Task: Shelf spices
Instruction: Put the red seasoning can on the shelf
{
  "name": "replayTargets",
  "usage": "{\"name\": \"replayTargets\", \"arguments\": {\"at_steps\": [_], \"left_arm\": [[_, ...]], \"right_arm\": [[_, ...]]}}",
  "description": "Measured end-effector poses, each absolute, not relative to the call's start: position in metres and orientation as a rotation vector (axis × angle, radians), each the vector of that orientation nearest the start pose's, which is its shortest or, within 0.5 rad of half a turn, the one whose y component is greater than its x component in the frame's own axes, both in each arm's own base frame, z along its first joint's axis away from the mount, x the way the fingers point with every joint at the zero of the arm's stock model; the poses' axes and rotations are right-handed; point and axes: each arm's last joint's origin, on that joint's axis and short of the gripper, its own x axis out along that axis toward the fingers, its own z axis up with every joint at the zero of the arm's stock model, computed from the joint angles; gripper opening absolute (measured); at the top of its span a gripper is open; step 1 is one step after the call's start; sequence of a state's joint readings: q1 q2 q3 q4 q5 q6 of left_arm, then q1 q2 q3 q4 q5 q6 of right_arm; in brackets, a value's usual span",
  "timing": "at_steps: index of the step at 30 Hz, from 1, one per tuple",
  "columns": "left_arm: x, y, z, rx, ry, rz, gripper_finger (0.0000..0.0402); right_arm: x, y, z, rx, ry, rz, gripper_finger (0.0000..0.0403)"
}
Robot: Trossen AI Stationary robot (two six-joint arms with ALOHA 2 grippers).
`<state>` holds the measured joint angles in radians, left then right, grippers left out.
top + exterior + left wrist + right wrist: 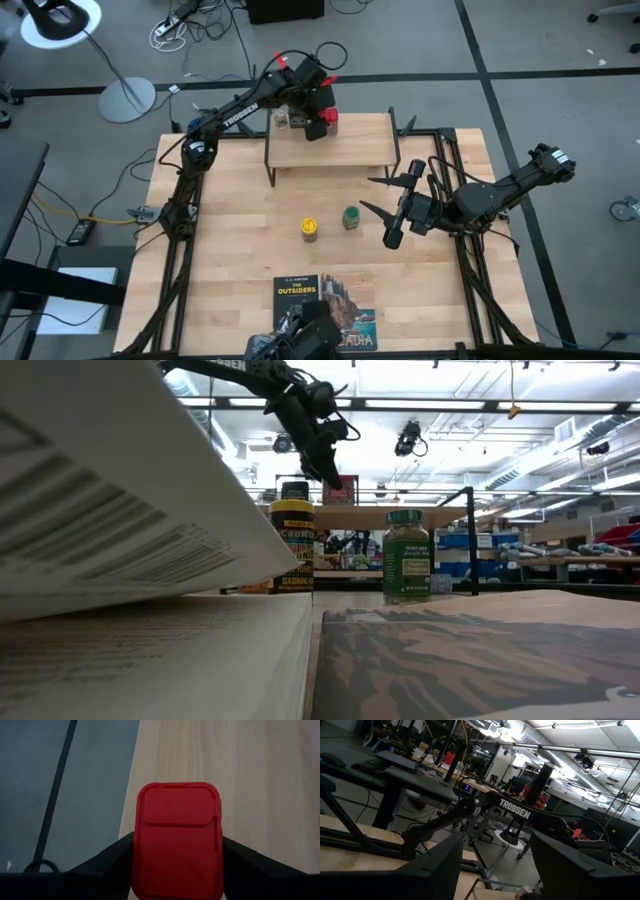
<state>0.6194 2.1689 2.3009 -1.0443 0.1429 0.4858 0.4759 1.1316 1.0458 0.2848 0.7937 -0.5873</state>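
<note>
I'm hovering the left gripper (177, 870) over the shelf (350, 150), its fingers flanking the red tin (177, 840) standing there, grip uncertain, and I'm judging it light, rigid and slick, best pinched across its flat sides.

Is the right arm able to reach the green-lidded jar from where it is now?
Probably yes: the right claw is open well above and to the right of the green-lidded jar, with only open air between them.
</note>
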Motion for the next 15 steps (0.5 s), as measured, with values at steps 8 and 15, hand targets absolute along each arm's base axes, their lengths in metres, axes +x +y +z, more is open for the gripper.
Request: {"name": "replayTargets", "arguments": {"at_steps": [8,15], "left_arm": [[0.3798,0.2637,0.3369,0.088,0.938,0.244,0.0250],[0.3794,0.2632,0.3402,0.058,0.923,0.266,0.0270]], "right_arm": [[0.2257,0.0931,0.3985,-0.464,-0.062,-0.353,0.0231],[0.2258,0.0931,0.3984,-0.465,-0.060,-0.352,0.0227]]}}
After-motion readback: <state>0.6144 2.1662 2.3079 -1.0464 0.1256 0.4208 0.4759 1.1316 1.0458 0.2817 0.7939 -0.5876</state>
